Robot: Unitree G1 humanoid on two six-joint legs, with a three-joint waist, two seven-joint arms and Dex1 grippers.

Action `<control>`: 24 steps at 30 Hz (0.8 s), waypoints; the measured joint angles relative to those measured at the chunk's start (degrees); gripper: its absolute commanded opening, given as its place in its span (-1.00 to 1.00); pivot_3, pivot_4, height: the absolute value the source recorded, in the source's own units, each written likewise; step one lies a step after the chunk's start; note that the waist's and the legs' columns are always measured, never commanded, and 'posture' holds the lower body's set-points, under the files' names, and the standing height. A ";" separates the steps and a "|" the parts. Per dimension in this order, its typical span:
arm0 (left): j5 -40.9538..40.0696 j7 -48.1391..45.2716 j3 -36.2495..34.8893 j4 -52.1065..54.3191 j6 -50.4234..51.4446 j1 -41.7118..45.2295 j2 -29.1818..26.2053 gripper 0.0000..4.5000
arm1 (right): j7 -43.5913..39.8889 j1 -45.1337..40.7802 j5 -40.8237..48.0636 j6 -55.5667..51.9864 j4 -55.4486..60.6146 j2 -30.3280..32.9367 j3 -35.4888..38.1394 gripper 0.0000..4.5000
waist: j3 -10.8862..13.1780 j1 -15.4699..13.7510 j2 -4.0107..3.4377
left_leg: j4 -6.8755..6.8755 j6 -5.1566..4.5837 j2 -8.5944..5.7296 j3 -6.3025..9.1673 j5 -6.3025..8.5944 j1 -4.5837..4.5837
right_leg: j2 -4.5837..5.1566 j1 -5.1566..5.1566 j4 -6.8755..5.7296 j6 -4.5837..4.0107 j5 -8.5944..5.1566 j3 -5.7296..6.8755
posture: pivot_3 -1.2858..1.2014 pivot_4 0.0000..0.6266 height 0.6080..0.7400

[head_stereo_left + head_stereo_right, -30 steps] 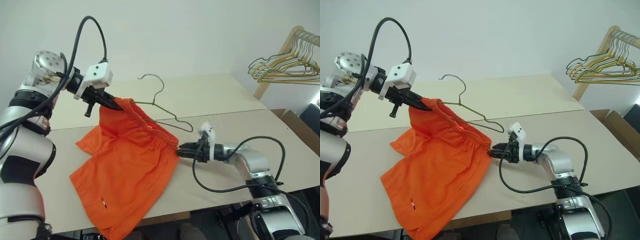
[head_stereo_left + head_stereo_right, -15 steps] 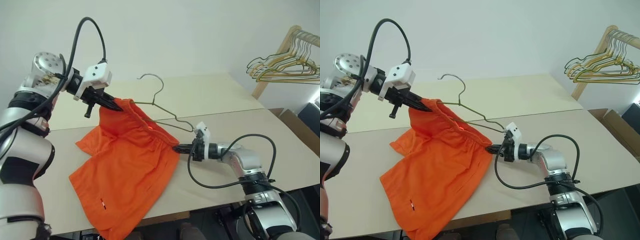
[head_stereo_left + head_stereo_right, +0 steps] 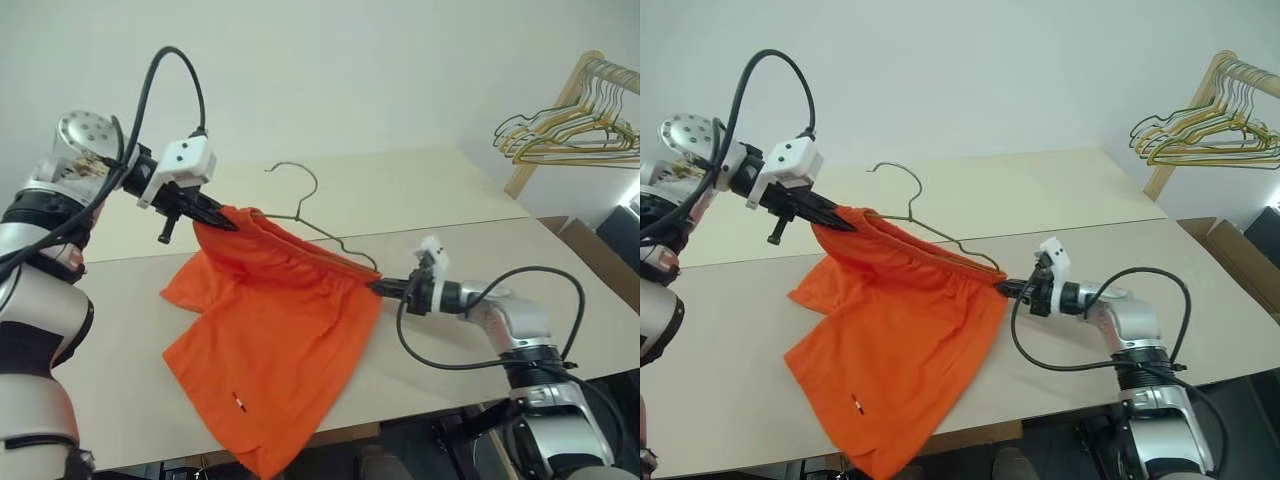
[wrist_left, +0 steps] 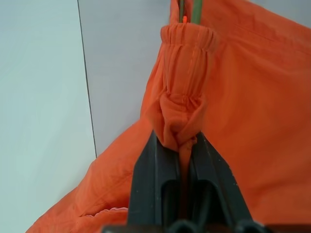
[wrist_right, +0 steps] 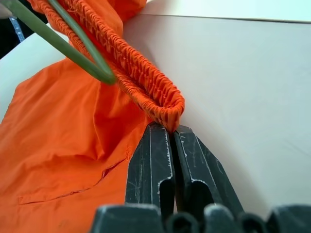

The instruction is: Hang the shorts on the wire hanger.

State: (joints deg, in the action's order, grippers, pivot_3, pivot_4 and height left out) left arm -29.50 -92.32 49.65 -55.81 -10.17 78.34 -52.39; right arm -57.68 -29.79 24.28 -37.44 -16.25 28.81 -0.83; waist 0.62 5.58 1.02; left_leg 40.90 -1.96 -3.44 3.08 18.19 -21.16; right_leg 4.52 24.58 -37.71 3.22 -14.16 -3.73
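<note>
The orange shorts point(image 3: 280, 340) hang by their waistband, stretched taut between my two grippers, and the legs drape onto the table point(image 3: 450, 200). My left gripper point(image 3: 225, 222) is shut on the bunched left end of the waistband, as the left wrist view confirms point(image 4: 179, 141). At the waistband's right end my right gripper point(image 3: 378, 288) is shut on the gathered elastic point(image 5: 170, 130). The wire hanger point(image 3: 300, 185) runs along the waistband with its hook standing above. Its bent wire end point(image 5: 73, 46) lies against the elastic near my right fingers. Cloth hides its lower bar.
A wooden rack with several gold and green hangers point(image 3: 570, 125) stands at the back right, beyond the table's corner. A cardboard box point(image 3: 590, 240) sits on the floor below it. A seam point(image 3: 480, 224) crosses the tabletop behind the shorts.
My right gripper shut on the waistband's end and drew it to the right, pulling the waistband straight. The hanger shifted with the cloth. My left gripper kept its hold.
</note>
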 measured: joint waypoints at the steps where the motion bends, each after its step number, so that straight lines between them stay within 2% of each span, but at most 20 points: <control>1: 0.01 0.00 0.00 -0.06 -0.02 0.00 0.03 -1.00 | -0.23 0.01 0.09 0.17 0.00 0.18 0.06 -0.99 | 0.00 0.00 0.00 | 0.00 0.00 0.00 0.00 0.00 0.00 | -0.01 0.00 0.00 0.00 0.00 0.00 | -0.01 -1.00 1.00; 6: 2.36 0.00 -0.77 -2.19 -0.07 0.00 2.28 -1.00 | -2.24 1.72 0.08 2.23 0.47 2.50 0.04 -0.99 | 0.00 -0.02 0.00 | 0.02 0.00 -0.02 -0.01 0.00 0.00 | -0.01 -0.01 -0.02 0.00 0.00 -0.01 | -0.01 -1.00 1.00; 11: 8.46 0.00 -5.92 -7.77 -1.20 -0.02 5.49 -1.00 | -4.44 3.69 -0.55 5.87 3.86 5.55 -0.38 -0.99 | 0.00 -0.02 0.01 | 0.02 0.00 0.00 -0.01 0.00 0.00 | -0.03 -0.02 0.04 0.01 -0.01 0.01 | -0.01 -1.00 1.00; 21: 17.90 -0.01 -10.80 -9.96 -6.68 -1.77 6.00 -1.00 | -5.25 4.21 -1.89 9.91 7.61 8.13 -1.20 -0.99 | 0.00 -0.09 0.01 | 0.02 -0.01 -0.02 -0.02 0.00 0.00 | 0.00 -0.02 0.04 0.01 0.00 -0.05 | -0.01 -1.00 1.00; 24: 18.24 -0.01 -12.70 -9.92 -6.31 -2.60 6.18 -1.00 | -5.09 1.81 -3.09 9.38 10.82 10.40 -1.87 -0.99 | 0.01 -0.10 0.01 | 0.03 -0.01 -0.03 -0.03 0.01 -0.02 | 0.01 0.00 0.04 0.01 0.00 -0.06 | -0.02 -1.00 1.00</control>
State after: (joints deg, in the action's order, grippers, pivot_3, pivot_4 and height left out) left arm -11.25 -92.32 36.95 -65.73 -16.48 75.75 -46.21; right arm -62.77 -27.98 21.19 -28.06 -5.43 39.20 -2.70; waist 0.63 5.48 1.03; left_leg 40.92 -1.97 -3.47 3.05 18.19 -21.18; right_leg 4.53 24.58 -37.67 3.23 -14.17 -3.78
